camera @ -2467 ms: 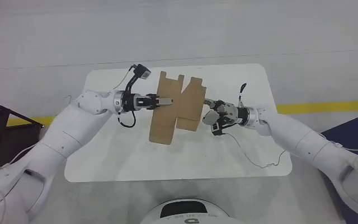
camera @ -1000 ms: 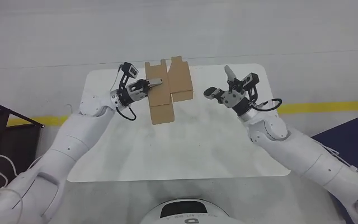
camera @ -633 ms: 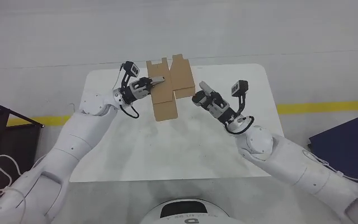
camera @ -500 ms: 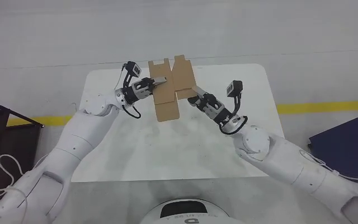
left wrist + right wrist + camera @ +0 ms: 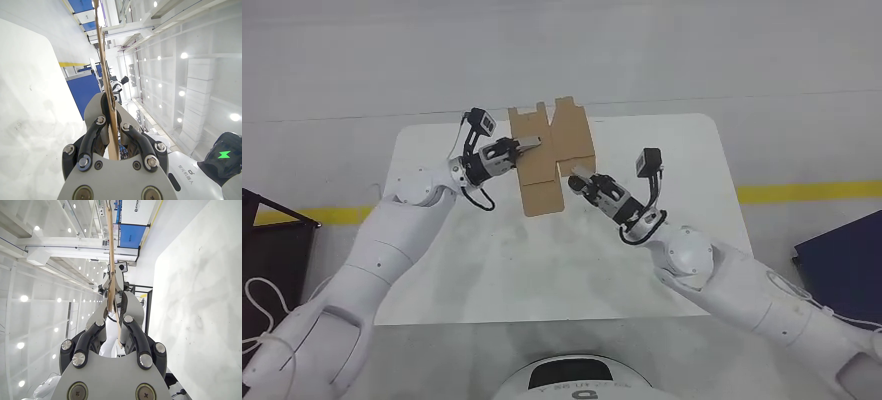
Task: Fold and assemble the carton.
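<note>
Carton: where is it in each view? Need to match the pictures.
Top view: carton face-on above the table's far half, left gripper on one side, right gripper at the other.
Left wrist view: carton edge-on, a thin brown strip clamped in the left gripper.
Right wrist view: carton edge-on, running out from the right gripper.
Shared landmark: the white table.

I count two hands of mine: my left hand (image 5: 529,145) at about 11 o'clock over the bench (image 5: 542,270), and my right hand (image 5: 577,183) close to the middle. There is one bench, and it is white. There is one carton (image 5: 564,140), flat and brown, at 12 o'clock. On the floor (image 5: 562,60) I count one yellow line (image 5: 812,190), seen at 9 o'clock and at 3 o'clock, and one dark blue thing (image 5: 842,250) at 4 o'clock.
</note>
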`<state>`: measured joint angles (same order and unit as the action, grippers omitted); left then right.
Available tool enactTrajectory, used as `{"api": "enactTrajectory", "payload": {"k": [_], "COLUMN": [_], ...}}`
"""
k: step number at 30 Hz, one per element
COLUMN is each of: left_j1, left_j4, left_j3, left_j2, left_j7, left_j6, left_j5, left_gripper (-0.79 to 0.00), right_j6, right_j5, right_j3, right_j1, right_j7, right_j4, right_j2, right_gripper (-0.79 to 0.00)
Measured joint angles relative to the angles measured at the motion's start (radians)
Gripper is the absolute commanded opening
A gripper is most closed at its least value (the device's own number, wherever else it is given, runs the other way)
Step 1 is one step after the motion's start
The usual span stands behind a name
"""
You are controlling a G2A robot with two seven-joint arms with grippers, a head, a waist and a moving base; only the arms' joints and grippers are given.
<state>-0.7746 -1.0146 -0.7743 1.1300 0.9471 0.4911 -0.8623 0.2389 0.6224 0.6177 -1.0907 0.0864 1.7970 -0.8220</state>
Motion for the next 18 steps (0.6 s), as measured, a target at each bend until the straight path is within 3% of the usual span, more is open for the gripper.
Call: {"api": "enactTrajectory", "payload": {"k": [2, 13, 14, 15, 16, 18], "left_j1": [-0.002, -0.015, -0.018, -0.021, -0.023, -0.027], "left_j4": [0.001, 0.004, 0.004, 0.004, 0.004, 0.007], "left_j3": [-0.005, -0.039, -0.042, -0.046, -0.049, -0.061], "left_j2": [0.003, 0.016, 0.017, 0.019, 0.019, 0.02], "left_j7": [0.005, 0.03, 0.034, 0.041, 0.046, 0.055], "left_j6": [-0.001, -0.009, -0.011, -0.014, -0.016, -0.022], "left_j5": [0.005, 0.021, 0.02, 0.015, 0.013, 0.009], "left_gripper": [-0.785, -0.785, -0.699, -0.431, 0.0, 0.0], "right_j6": [-0.002, 0.007, 0.007, 0.007, 0.006, 0.0], "right_j5": [-0.005, -0.039, -0.043, -0.05, -0.054, -0.061], "right_j3": [0.006, 0.058, 0.063, 0.07, 0.075, 0.093], "right_j1": [-0.005, -0.037, -0.041, -0.047, -0.051, -0.06], "right_j7": [-0.001, 0.005, 0.005, 0.004, 0.001, -0.014], "right_j4": [-0.001, -0.021, -0.022, -0.024, -0.025, -0.029], "right_j2": [-0.007, -0.04, -0.042, -0.044, -0.045, -0.046], "right_gripper": [-0.785, -0.785, -0.785, -0.785, -0.785, -0.785]}}
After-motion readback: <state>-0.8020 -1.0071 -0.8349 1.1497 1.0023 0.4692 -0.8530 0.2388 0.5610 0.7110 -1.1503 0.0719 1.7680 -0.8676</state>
